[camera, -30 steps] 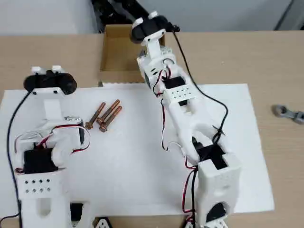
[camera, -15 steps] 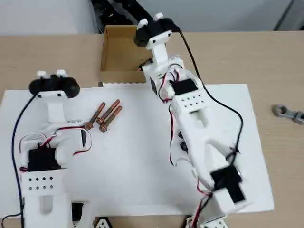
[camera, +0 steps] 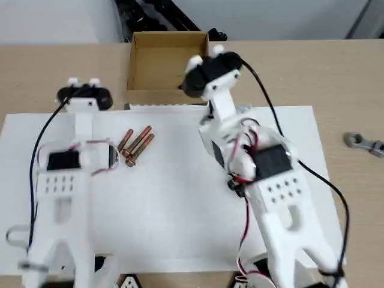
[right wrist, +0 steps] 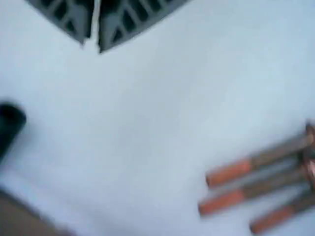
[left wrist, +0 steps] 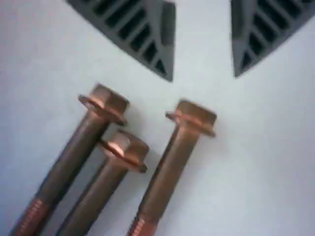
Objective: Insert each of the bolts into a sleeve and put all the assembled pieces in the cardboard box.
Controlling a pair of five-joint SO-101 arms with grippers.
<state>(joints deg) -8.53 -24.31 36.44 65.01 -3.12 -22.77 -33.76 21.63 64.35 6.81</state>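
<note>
Three copper bolts lie side by side on the white paper, left of centre. Their flanged heads sit just short of my left gripper, which hangs open above the paper with nothing between its fingers. The left arm stands over the paper's left part, next to the bolt heads. My right gripper is shut and empty over bare paper, and the bolts' threaded ends lie some way off from it. The right arm crosses the paper's middle. The cardboard box sits open behind the paper.
A metal wrench lies on the wooden table at the far right. A dark object shows at the edge of the right wrist view, near the paper's border with the brown table.
The right arm has drawn back from over the box to the middle of the paper. The left arm has shifted up and right toward the bolt heads.
</note>
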